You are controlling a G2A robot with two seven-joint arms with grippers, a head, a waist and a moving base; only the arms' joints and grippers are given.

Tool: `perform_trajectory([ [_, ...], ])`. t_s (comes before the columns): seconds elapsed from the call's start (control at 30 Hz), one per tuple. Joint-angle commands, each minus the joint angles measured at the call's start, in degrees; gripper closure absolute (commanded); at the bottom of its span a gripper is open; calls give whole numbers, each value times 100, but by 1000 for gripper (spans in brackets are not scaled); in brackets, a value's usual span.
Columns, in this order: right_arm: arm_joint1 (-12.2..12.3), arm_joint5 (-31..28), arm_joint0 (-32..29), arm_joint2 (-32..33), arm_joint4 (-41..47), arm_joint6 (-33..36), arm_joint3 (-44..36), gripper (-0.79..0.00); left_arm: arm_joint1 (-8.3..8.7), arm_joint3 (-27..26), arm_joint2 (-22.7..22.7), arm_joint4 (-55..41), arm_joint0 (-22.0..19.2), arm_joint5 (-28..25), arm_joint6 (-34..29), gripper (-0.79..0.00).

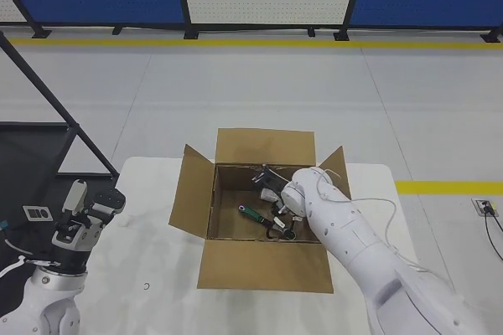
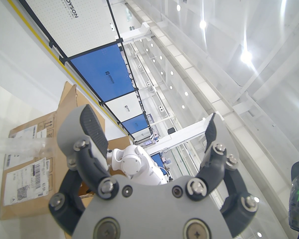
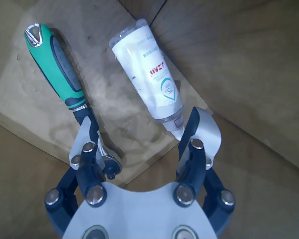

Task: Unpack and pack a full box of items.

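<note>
Left gripper [image 2: 151, 123]: spread wide, aimed up, near left.
Right gripper [image 3: 140, 121]: spread wide, aimed down, centre.

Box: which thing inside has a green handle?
The ratchet wrench, lying on the box floor. Its grip is green with a metal head; the bottle beside it is white.

Matt cardbd box [image 1: 264, 268], glossy plastic tube [image 3: 147, 75]

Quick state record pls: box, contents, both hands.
box: cardboard box, flaps open, on table
contents: green-handled ratchet and white bottle, lying side by side on box floor
right hand: open, inside box above both items, closed on neither
left hand: open, empty, outside box, pointing upward
</note>
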Motion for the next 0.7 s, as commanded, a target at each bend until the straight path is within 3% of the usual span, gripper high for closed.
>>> perform_trajectory([
  [0.0, -55, -50, 29, -8, 27, 19, 136, -705, 0, 0, 0, 0, 0, 0, -1, -785],
  [0.13, -176, -265, 84, -37, 63, 135, 356, -782, 0, 0, 0, 0, 0, 0, -1, -785],
  [0.43, -288, -1252, 222, -21, 122, -151, 540, -785, 0, 0, 0, 0, 0, 0, -1, -785],
  [0.67, -301, -1044, 326, 57, 132, -425, 663, -785, 0, 0, 0, 0, 0, 0, -1, -785],
])
